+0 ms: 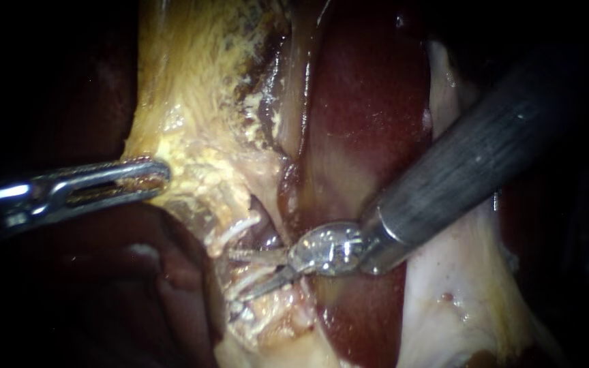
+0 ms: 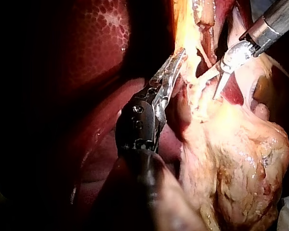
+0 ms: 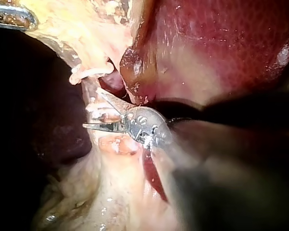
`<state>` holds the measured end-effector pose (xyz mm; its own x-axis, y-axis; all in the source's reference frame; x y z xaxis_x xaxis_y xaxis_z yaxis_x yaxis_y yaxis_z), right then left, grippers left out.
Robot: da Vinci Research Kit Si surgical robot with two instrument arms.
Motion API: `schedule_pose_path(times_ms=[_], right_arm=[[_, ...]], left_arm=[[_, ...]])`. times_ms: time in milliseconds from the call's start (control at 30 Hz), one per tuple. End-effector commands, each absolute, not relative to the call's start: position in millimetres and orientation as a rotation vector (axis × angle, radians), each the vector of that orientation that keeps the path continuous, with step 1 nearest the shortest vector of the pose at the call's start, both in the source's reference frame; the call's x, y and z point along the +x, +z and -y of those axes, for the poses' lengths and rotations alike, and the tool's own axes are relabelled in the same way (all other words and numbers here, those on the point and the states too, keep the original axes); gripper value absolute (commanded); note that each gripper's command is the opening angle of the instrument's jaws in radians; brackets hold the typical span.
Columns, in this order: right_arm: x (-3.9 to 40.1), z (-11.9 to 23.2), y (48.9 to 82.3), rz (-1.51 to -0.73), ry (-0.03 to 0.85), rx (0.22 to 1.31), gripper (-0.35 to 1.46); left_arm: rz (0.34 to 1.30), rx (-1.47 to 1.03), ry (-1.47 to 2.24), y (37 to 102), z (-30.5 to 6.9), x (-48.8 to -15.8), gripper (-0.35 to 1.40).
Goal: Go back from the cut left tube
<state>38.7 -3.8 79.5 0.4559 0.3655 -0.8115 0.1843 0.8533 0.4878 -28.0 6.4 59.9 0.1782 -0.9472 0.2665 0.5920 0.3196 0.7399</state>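
Tube (image 1: 250,257), cut and with thin pale clips across it, lies in a small hollow at the edge of the yellow fatty tissue (image 1: 192,136), just beside the dark red liver (image 1: 369,102). From the endoscope view I cannot tell which tube is the left one.

The right instrument (image 1: 247,276) has its two thin blades spread apart right at the clips. Pale bits sit between the blades, but nothing is pinched. I think that is good for leaving: open blades can slide away without tugging. The safe way out looks like straight back along its own shaft.

The left instrument (image 1: 146,178) has its jaws closed on the edge of the yellow fatty tissue. I think it pulls that tissue to the side so the hollow is open and easy to see.

In the endoscope view the blades are partly lost among the clips. The right wrist view shows the gap between them clearly, with a small reddish bit in it. The left wrist view shows the blades spread like a V, and a big lumpy yellow mass past the left jaws that the endoscope view leaves out.
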Motion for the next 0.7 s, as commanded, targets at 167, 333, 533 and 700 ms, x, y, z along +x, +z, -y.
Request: schedule_pose_path(times_ms=[167, 333, 533, 700], right_arm=[[35.6, 2.5, 78.1, -1.12, 0.081, 0.488, 1.45], [32.2, -0.1, 76.0, -1.117, 0.055, 0.384, 1.43], [28.3, -3.3, 72.8, -1.097, 0.04, 0.287, 1.43], [26.1, -5.0, 71.2, -1.078, 0.03, 0.236, 1.43]], left_arm=[[0.798, 0.54, -1.167, 60.2, -6.5, -27.8, -0.35], [0.798, 0.537, -1.168, 60.5, -6.5, -27.7, -0.35], [0.798, 0.536, -1.168, 60.5, -6.6, -27.8, -0.35], [0.798, 0.536, -1.168, 60.8, -6.6, -27.9, -0.35]])
